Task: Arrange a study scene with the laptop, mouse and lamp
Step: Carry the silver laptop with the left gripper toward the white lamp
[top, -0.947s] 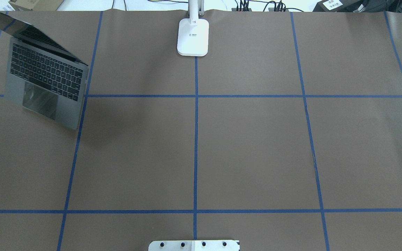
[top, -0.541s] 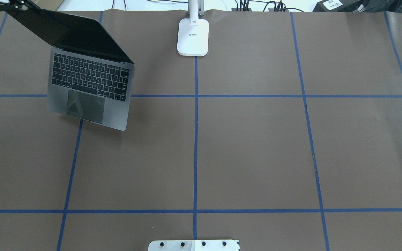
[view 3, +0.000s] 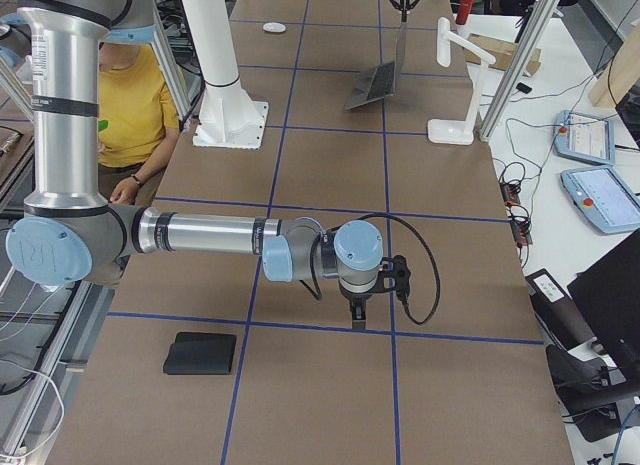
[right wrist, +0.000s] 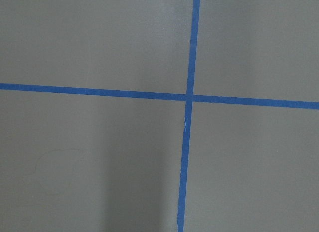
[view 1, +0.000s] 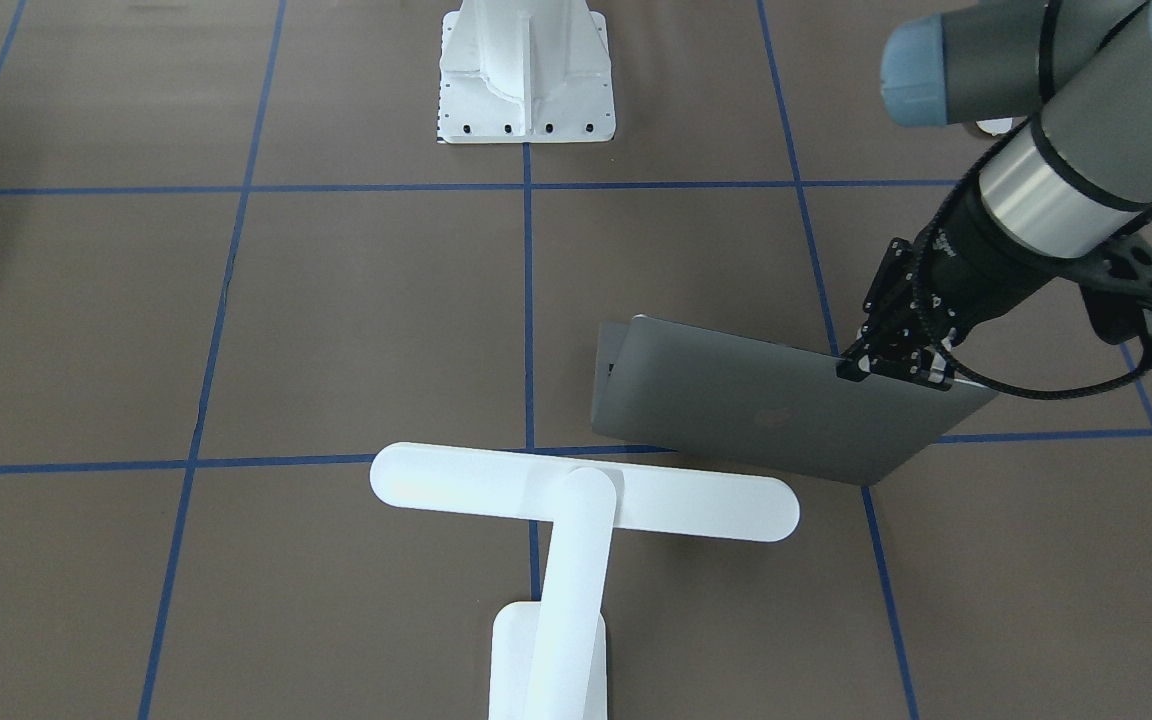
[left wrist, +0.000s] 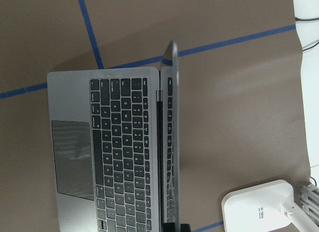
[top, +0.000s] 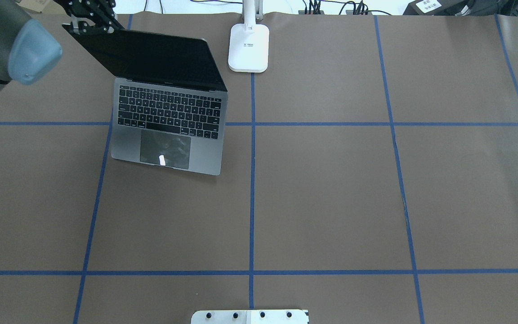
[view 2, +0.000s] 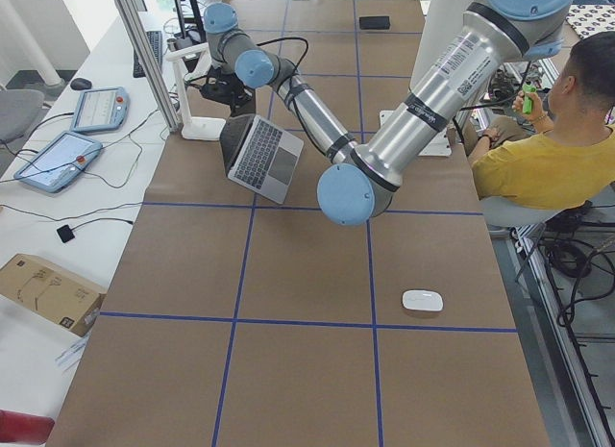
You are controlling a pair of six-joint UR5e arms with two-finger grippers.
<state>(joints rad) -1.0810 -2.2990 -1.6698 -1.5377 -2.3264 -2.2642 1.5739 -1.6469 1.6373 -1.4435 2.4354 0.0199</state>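
Left gripper (view 1: 888, 367): clamped on the top edge of the laptop (top: 169, 121) lid, near the corner farthest from the lamp (top: 248, 47).
Why that hold: likely so the arm can steer the open laptop by its screen without touching the keys.
Laptop place: just beside the lamp's base on the robot's left, with the keyboard facing the robot and the free lid corner near the base.
Why there: probably so it sits lit under the lamp's head.
Laptop contact: whether its base lies flat, I cannot tell.
Laptop look: slim grey metal with a dark unlit screen, black keys, a glossy trackpad with one bright glint, and a faint logo on the lid's back.
Mouse (view 2: 423, 300): white, well apart from the lamp, untouched.
Right gripper (view 3: 357, 316): over bare table, well apart from the lamp; open or closed, I cannot tell.
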